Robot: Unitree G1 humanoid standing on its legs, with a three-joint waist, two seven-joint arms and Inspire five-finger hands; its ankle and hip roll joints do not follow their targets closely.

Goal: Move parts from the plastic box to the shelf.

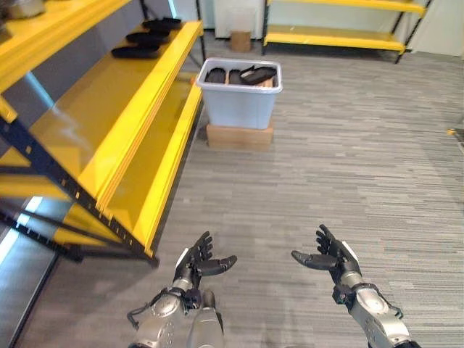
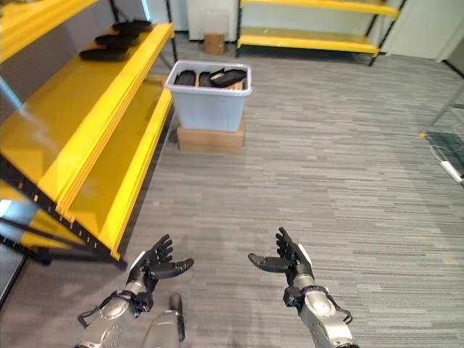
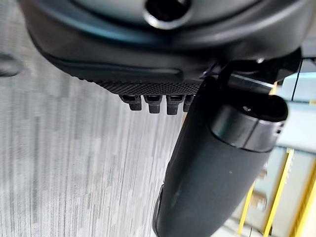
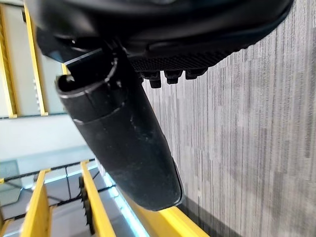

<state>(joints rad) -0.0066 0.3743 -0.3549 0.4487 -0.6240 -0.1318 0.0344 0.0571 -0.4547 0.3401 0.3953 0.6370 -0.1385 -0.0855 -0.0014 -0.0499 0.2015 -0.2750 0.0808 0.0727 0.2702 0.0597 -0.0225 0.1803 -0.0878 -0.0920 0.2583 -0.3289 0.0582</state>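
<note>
Black parts [image 1: 148,38] lie on the yellow shelf [image 1: 94,109].

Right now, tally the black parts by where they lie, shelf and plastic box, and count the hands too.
Black parts on the shelf: 3
Black parts showing in the plastic box: 3, perhaps more underneath
Hands: 2, left hand and right hand, both open, empty
Total: 8

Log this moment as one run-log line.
left hand: open, empty | right hand: open, empty | plastic box: on cardboard box, holds dark parts | yellow shelf: dark parts at far end
</note>
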